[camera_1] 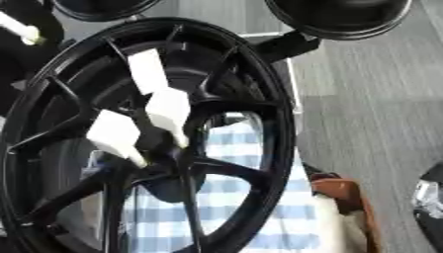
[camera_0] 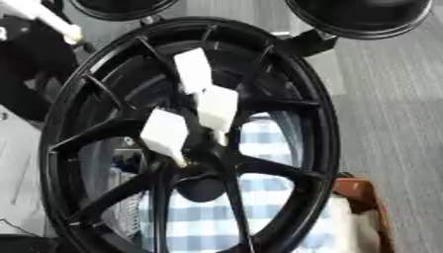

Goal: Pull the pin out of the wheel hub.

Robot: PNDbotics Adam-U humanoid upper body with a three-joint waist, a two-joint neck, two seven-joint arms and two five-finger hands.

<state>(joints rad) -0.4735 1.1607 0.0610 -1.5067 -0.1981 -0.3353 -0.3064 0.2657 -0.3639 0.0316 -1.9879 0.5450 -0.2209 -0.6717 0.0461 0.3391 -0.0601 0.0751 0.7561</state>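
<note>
A large black wheel hub [camera_0: 322, 128] with thin spokes fills both views, standing tilted. Three white block-shaped pins stick out around its centre [camera_0: 206, 150]: one high [camera_0: 192, 69], one in the middle [camera_0: 217, 107] and one lower left [camera_0: 164, 132]. Their thin ends run down into the hub centre. My left hand shows at the upper left with a white pin, and nothing touches the other three pins.
A blue-and-white checked cloth [camera_0: 264, 197] shows through the spokes. A brown object [camera_0: 363, 195] lies at the lower right. Two round black objects [camera_0: 363, 17] [camera_0: 121, 6] sit at the top. Grey floor [camera_1: 372, 99] stretches right; a dark shiny thing [camera_1: 428, 197] is at the right edge.
</note>
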